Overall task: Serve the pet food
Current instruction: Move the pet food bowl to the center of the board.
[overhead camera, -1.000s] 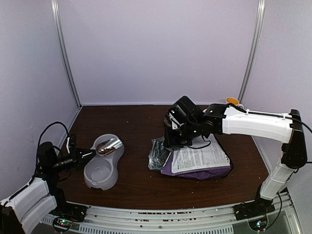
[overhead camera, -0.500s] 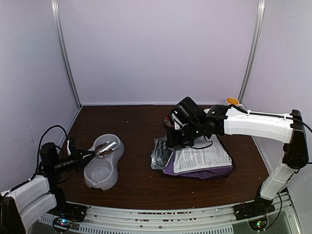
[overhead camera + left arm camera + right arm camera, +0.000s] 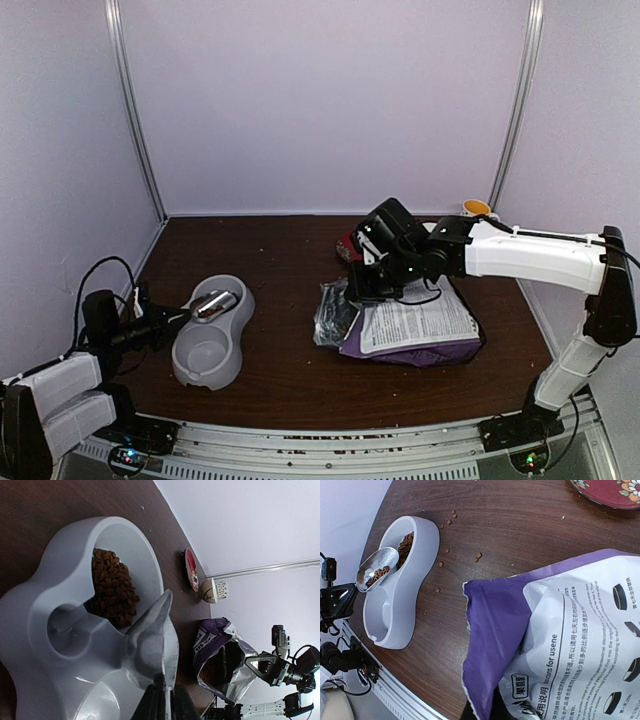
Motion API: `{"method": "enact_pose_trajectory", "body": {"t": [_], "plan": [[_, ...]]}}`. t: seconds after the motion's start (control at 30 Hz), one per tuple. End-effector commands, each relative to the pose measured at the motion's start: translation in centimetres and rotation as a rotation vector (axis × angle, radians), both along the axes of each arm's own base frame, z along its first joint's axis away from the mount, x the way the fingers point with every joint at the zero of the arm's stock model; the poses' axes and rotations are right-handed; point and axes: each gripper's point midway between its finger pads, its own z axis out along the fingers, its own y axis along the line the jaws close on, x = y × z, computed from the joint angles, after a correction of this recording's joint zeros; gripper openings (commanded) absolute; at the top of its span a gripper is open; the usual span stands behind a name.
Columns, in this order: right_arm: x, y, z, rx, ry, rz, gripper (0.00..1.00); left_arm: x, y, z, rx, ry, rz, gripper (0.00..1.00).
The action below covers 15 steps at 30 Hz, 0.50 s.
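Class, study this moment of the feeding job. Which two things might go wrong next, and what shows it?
The scoop, with pet food in it, hangs above the bowl; a careless tip may add to the strays on the table. The right gripper pinches the open bag by its edge; a tug might spill it.

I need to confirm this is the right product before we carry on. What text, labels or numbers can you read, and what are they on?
"...tructions for usene": bold print on the white panel of the purple bag, right wrist view; first letters unclear.
Chinese lines, boxed logo and bowl captions on that panel: too small to read.
Bag print in the top and left wrist views: blurred, unreadable.
No other text is readable.
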Motion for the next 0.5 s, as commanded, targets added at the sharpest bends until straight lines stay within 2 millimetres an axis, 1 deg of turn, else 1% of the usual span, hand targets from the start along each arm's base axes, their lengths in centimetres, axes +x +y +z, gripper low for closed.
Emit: {"method": "enact_pose_trajectory", "body": {"t": [0.0,0.47], "plan": [[0.4,-1.6,-0.1,-0.027,-0.009,-0.029,0.0,0.9,0.6,1.2,0.045,-0.065,0.005,0.0],[0.5,-2.1,-0.3,-0.027,-0.006,-0.036,0.0,1.5,1.0,0.1,0.078,-0.042,0.01,0.0]]}}
